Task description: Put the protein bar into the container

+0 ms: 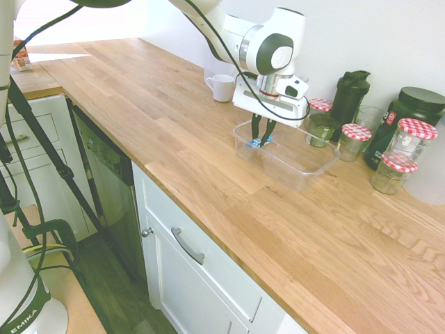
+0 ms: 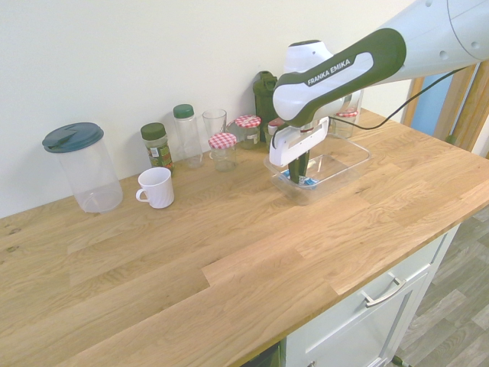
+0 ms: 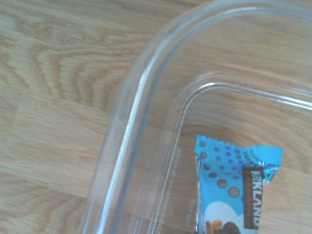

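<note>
Reaching down into the large, shallow, clear plastic container (image 1: 306,163) with its rounded corners, the white arm's two-finger gripper (image 1: 262,142) sits at the tub's end nearest the white ceramic mug (image 1: 222,88). Its dark fingers look nearly closed on the small blue-wrapped protein bar (image 1: 257,143), whose crimped end and dotted print show in the wrist view (image 3: 236,192) just inside a curved corner of the tub. Whether the bar already rests on the floor of the tub or hangs slightly above it, I cannot tell.

Risks, as I judge them: the bar is close to the corner wall, so letting go while it leans could leave it propped against the side rather than lying flat. The tub is light; a finger catching its rim on the way up could drag or tip it. A sticky wrapper could also cling to a finger and ride out again.

Room to move, read from the first exterior view with the tub as the clock's centre: from 12 to 3 o'clock stand a dark shaker bottle (image 1: 349,96), a drinking glass and glass jars with red-checked lids (image 1: 355,141), close to the far rim. From 6 to 10 o'clock the oak worktop (image 1: 208,160) lies bare to its front edge. Straight up is the clearest way out.
</note>
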Controlling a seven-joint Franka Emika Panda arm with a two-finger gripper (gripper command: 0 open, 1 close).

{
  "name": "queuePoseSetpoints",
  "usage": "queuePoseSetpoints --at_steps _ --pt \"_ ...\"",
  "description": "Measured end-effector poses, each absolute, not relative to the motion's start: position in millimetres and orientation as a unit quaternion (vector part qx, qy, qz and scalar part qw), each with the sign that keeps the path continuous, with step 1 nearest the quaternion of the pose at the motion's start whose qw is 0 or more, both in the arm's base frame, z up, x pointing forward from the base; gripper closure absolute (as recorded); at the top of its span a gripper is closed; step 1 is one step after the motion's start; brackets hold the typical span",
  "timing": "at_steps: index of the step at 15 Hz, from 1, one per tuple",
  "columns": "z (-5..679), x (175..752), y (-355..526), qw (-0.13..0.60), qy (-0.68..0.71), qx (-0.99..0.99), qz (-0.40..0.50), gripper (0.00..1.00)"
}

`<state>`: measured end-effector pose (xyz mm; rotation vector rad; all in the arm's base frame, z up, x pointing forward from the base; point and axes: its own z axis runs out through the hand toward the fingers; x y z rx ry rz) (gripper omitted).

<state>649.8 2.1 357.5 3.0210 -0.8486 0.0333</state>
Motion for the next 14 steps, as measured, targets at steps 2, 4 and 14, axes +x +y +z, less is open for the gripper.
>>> queuePoseSetpoints --at_steps 2,4,14 --pt "357.6 649.9 0.0 0.002 -0.273 0.962 0.011 0.0" --pt "357.7 650.1 -3.2 0.003 -0.275 0.961 0.012 0.0" --pt "418.5 643.4 -19.1 -0.008 -0.293 0.954 0.061 0.0"
